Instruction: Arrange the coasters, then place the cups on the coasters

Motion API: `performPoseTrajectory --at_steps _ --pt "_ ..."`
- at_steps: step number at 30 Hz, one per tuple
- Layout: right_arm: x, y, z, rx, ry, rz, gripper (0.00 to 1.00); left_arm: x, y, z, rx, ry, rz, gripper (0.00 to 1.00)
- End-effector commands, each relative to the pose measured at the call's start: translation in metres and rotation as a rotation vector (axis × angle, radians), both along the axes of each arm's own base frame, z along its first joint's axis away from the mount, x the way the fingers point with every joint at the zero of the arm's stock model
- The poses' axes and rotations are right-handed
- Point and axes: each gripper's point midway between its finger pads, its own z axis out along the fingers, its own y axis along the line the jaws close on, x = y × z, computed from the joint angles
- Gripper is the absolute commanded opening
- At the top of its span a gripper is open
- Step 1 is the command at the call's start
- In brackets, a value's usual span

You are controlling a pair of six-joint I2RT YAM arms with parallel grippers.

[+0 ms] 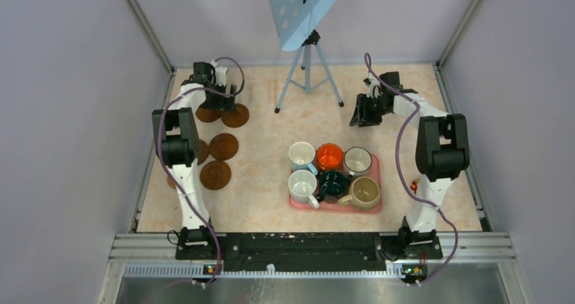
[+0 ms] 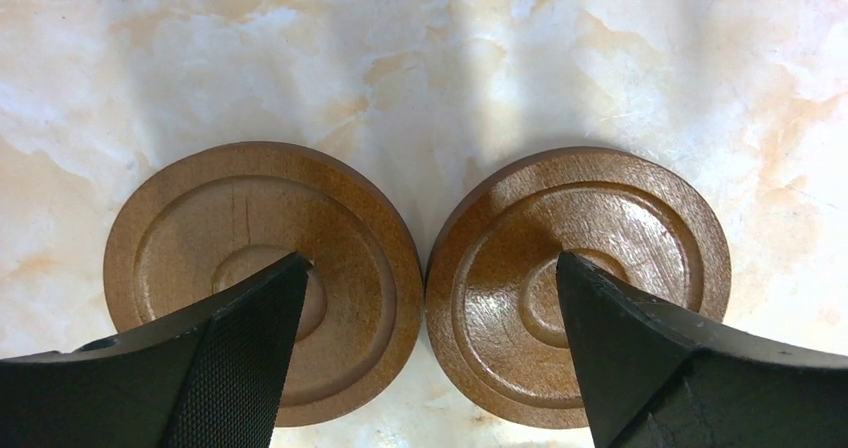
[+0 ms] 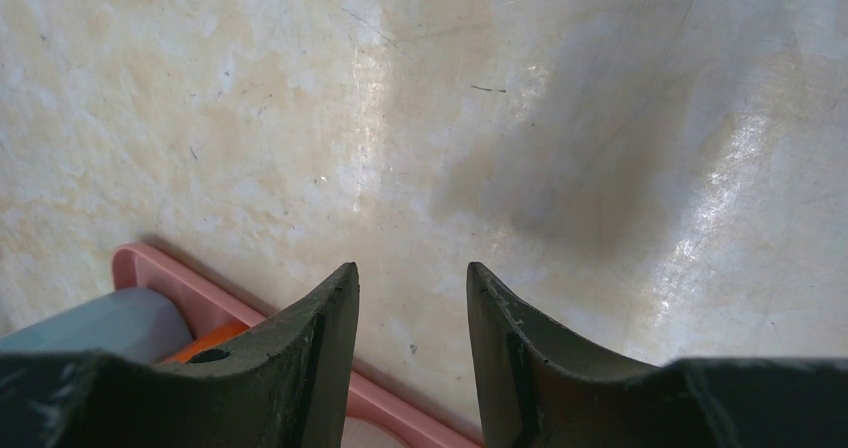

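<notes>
Two brown ringed coasters lie side by side, almost touching, in the left wrist view: one on the left (image 2: 200, 223) and one on the right (image 2: 645, 218). My left gripper (image 2: 430, 263) hangs wide open above them, one fingertip over each centre, holding nothing. From above, these two coasters (image 1: 235, 117) sit at the far left under the left gripper (image 1: 221, 104). More coasters (image 1: 223, 146) (image 1: 215, 174) lie nearer, some partly hidden by the arm. Several cups stand on the pink tray (image 1: 335, 207): white (image 1: 302, 156), orange (image 1: 329, 156), dark-rimmed (image 1: 357, 161), dark green (image 1: 333, 184), beige (image 1: 365, 191). My right gripper (image 1: 361, 116) (image 3: 412, 273) is open and empty over bare table.
A tripod (image 1: 308, 73) with a blue perforated board stands at the back centre. Side walls close in the table on the left and right. The tray's pink corner (image 3: 160, 268) and the orange cup (image 3: 205, 340) show beside the right fingers.
</notes>
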Motion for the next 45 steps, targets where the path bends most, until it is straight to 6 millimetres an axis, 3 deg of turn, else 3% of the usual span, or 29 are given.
performPoseTrajectory --at_steps 1,4,8,17,22,25,26,30,36,38,45 --pt "0.01 0.001 0.034 0.014 -0.091 0.015 0.44 0.0 -0.021 0.037 -0.076 -0.08 -0.063 0.99" --pt "0.01 0.001 0.035 0.014 -0.093 0.017 0.44 0.001 -0.026 0.062 -0.082 -0.129 -0.084 0.99" --pt "0.008 0.001 0.035 0.012 -0.092 0.026 0.44 -0.01 -0.03 0.071 -0.078 -0.136 -0.121 0.99" --pt "0.011 0.0 0.046 0.003 -0.122 0.035 0.44 -0.041 -0.033 0.041 -0.056 -0.028 -0.147 0.87" --pt "0.013 -0.005 0.054 -0.008 -0.143 0.034 0.43 -0.049 -0.044 0.021 -0.046 0.009 -0.176 0.71" --pt "0.014 -0.01 0.057 -0.009 -0.146 0.021 0.43 -0.049 -0.043 0.013 -0.041 0.016 -0.173 0.64" --pt "0.014 -0.014 0.058 -0.011 -0.147 0.013 0.43 -0.05 -0.055 0.01 -0.041 0.021 -0.198 0.62" --pt "0.016 -0.029 0.062 -0.023 -0.156 -0.017 0.43 -0.047 -0.069 -0.001 -0.038 0.032 -0.229 0.56" --pt "0.02 -0.046 0.067 -0.039 -0.166 -0.045 0.43 -0.033 -0.087 -0.01 -0.055 0.032 -0.252 0.54" --pt "0.023 -0.061 0.069 -0.045 -0.169 -0.076 0.43 -0.028 -0.092 -0.013 -0.065 0.031 -0.257 0.53" --pt "0.023 -0.065 0.07 -0.053 -0.173 -0.08 0.42 -0.014 -0.114 -0.009 -0.092 0.005 -0.3 0.51"
